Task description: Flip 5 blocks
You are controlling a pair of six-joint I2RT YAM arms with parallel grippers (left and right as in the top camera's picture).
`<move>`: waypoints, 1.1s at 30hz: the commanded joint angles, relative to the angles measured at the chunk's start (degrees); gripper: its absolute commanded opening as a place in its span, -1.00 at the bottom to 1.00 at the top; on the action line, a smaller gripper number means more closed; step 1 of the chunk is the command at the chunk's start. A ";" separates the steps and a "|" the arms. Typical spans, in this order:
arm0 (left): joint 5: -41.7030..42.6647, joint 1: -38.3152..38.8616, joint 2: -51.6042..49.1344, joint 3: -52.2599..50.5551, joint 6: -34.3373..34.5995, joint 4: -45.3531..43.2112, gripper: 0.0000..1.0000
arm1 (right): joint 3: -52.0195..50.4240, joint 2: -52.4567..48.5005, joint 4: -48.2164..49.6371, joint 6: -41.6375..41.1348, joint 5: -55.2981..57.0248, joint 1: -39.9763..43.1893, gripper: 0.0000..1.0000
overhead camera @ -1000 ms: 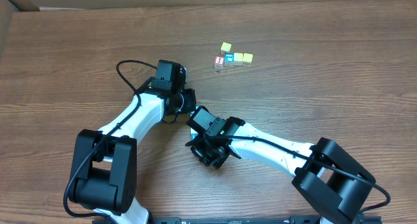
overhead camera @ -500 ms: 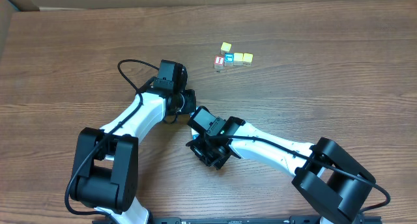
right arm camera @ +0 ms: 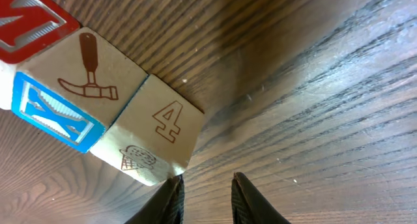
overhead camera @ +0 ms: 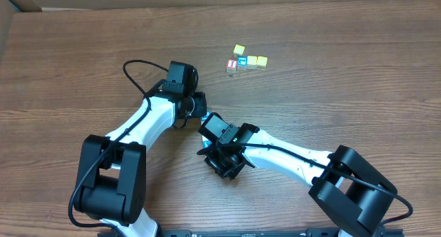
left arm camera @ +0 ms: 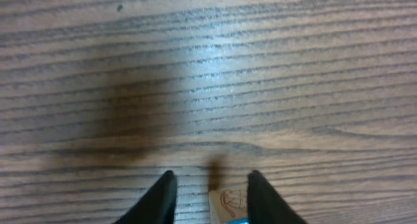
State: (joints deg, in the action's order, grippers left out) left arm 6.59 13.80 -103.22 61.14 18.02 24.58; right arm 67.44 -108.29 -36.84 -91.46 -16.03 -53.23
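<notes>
In the left wrist view, a small wooden block with a brown drawing and a blue edge sits on the table between the fingers of my left gripper. It lies against the right finger, and the jaws stand wider than the block. My right gripper is slightly open over bare wood. A block with a 4 and an ice-cream cone touches the outside of its left fingertip. Beside that block are a hammer block with a blue face and a red-topped cube. Both grippers partly hide these blocks from overhead.
At the back of the table lie more cubes: a lone yellow one, then a row with a red-and-white one, a blue one and two yellow ones. The two wrists sit close together mid-table.
The left wrist has shifted slightly. The right arm and the cubes at the back have stayed in place.
</notes>
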 commanded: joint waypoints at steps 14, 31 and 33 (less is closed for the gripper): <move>-0.61 0.35 -0.92 5.95 0.24 2.32 -0.04 | 1.14 -0.17 0.04 0.52 -3.50 0.37 -0.77; -0.46 -14.10 -0.92 28.13 5.84 30.75 -0.35 | 10.95 8.52 -14.82 52.81 0.85 12.44 -0.90; -0.37 -16.68 -0.92 28.13 5.81 33.66 -0.79 | 11.19 8.66 -17.27 53.00 3.56 15.26 -0.90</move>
State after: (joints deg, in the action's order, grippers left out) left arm 6.59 -0.49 -103.28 88.16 23.31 56.47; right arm 77.38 -101.54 -52.62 -48.69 -16.88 -40.64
